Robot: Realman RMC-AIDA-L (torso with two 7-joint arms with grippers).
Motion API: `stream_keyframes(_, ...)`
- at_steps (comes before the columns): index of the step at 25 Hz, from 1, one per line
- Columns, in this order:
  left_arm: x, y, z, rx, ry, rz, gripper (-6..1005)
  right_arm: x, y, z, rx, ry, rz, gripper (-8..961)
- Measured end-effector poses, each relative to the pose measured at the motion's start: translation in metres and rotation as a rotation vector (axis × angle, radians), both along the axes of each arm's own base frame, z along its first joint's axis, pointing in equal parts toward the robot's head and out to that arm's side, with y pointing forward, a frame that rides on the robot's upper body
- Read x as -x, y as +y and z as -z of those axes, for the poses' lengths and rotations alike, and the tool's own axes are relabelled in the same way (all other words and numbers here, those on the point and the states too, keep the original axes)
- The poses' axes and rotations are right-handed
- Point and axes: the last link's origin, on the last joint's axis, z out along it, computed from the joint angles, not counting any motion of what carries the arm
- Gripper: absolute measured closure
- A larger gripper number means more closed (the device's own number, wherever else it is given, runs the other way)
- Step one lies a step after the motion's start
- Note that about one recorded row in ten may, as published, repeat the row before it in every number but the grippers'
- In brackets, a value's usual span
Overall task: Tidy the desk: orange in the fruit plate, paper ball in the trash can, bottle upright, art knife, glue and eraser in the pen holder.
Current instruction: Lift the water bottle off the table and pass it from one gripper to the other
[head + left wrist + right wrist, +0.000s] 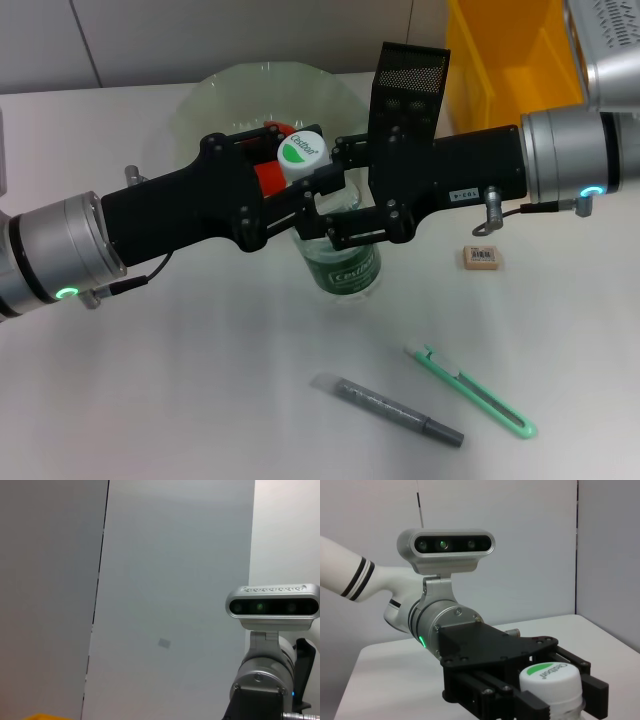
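A clear bottle (346,272) with a green label and a white cap (300,150) is held slightly tilted above the table's middle. My left gripper (305,195) reaches in from the left and is shut on its neck just under the cap; the right wrist view shows this gripper (555,702) and the cap (551,679) close up. My right gripper (345,195) comes from the right and sits against the bottle's other side. The orange (268,178) lies on the glass fruit plate (240,95), mostly hidden by the left gripper. Eraser (483,258), green art knife (470,390) and grey glue pen (390,408) lie on the table. The paper ball is out of view.
A black mesh pen holder (410,85) stands behind the right gripper. A yellow bin (505,60) sits at the back right. The left wrist view shows only the right arm's camera (272,607) and a grey wall.
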Motion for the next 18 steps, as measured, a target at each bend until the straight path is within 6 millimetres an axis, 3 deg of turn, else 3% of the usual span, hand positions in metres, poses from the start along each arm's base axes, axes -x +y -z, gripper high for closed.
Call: stream_keyframes(18, -0.0028, 0.0003, 0.0005, 0.024, 0.019, 0.013, 561, 0.0088, -0.0026, -0.0011, 0.021, -0.097, -0.041, 267)
